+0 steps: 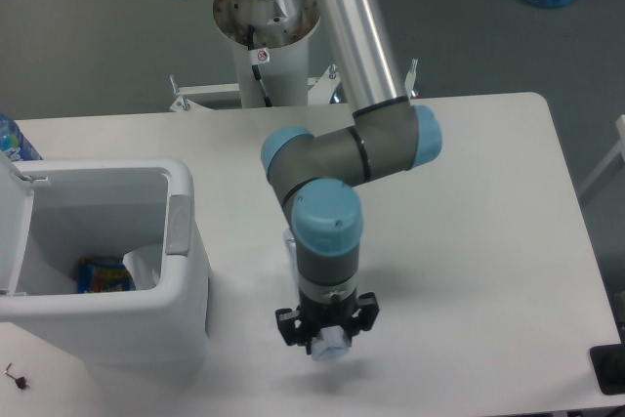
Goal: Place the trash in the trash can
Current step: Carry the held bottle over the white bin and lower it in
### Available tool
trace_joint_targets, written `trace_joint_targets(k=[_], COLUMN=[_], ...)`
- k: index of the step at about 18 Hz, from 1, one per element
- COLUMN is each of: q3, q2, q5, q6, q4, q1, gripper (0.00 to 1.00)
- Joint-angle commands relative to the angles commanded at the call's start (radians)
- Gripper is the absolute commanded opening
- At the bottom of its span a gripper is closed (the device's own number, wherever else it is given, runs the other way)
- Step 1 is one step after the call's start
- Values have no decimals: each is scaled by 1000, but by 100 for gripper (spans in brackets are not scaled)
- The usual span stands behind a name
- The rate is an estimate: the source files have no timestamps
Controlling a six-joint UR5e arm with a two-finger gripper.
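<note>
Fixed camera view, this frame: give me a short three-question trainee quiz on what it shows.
1. True or false: the trash can has its lid shut.
2. Which colourful item lies inside the trash can? A) a red cup B) a blue-yellow snack packet C) a green sponge
3. Fill in: the gripper points down over the table, to the ______ of the trash can in the image.

Key: 1 false, the lid stands open at the can's left side. 2 B. 3 right. Something pale shows between the fingers, too unclear to name.
</note>
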Motion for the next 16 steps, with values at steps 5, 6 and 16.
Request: trace_joint_targets(k=[5,6,16], q3=[57,60,74], q2=[101,124,316], q5=[-166,-196,-259], q6=[-2,-3,3], q4=[15,28,103], q1=[60,69,54], gripper=[46,46,46])
